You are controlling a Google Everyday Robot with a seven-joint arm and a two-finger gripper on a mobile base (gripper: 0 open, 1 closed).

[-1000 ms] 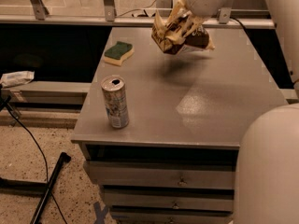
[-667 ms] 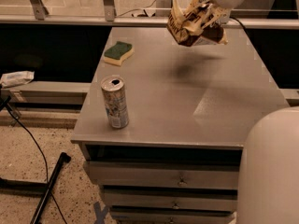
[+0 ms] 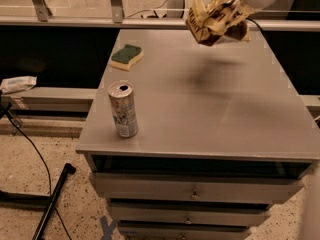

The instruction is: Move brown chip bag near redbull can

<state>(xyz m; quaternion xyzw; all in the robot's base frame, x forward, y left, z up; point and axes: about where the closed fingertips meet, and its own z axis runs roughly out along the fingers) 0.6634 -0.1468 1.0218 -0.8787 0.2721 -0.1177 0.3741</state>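
The brown chip bag (image 3: 212, 19), crumpled cream-yellow and dark brown, hangs in the air above the far right part of the grey table (image 3: 225, 114). Its shadow falls on the tabletop below it. My gripper (image 3: 234, 10) comes in from the top right and is shut on the bag's upper right side; the bag hangs below it. The redbull can (image 3: 123, 109) stands upright near the table's front left edge, well apart from the bag.
A green-and-yellow sponge (image 3: 126, 56) lies at the table's back left. Drawers (image 3: 192, 191) sit under the tabletop. A railing (image 3: 75, 20) runs behind the table. A cable and a black bar (image 3: 52, 199) lie on the floor at left.
The gripper has lifted the chip bag higher above the table's far right part. The white arm part that filled the lower right has left the view. The can and sponge have not moved.
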